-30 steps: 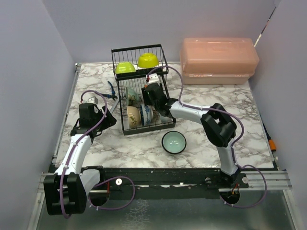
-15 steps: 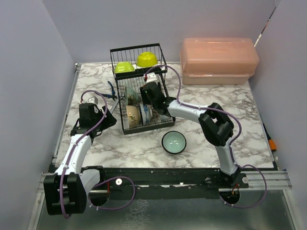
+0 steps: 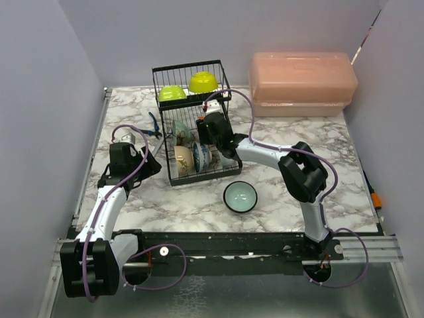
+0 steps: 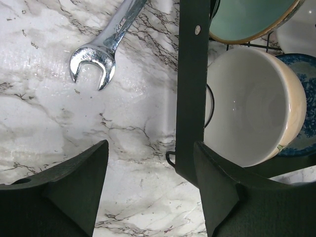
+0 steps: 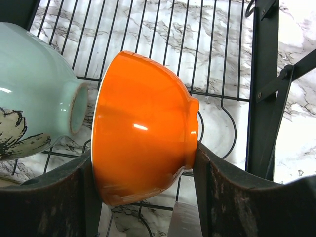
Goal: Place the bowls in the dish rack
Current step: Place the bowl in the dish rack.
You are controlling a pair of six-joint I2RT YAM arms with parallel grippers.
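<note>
Right wrist view: the orange bowl (image 5: 143, 128) lies on its side between the right jaws, which grasp it across rim and foot, low inside the dish rack (image 5: 264, 74) above the lower tier's wires. Its glaze is glossy, so it is probably slick, and as a stiff ceramic piece it would chip if knocked against metal. It looks small and light. The hold spans the bowl's depth, with one finger against the foot ring. That seems secure enough for setting it down, though a smooth curved wall could slip if tilted.

Just left of it is a pale teal flowered bowl (image 5: 34, 89), its foot close to the orange rim, so there is little room on that side. The rack's upright post is close on the right.

In the left wrist view, the left jaws are released and hold nothing. A rack post runs close by their right finger, and beyond it a beige bowl (image 4: 247, 108) sits on edge in the slots beside a blue-patterned bowl (image 4: 306, 98). A wrench (image 4: 106, 42) lies on the bench (image 4: 49, 123).

From above, two yellow-green bowls (image 3: 172, 93) sit on the upper shelf. A teal bowl (image 3: 240, 197) waits on the bench in front of the rack, and a pink box (image 3: 301, 79) stands well apart.
</note>
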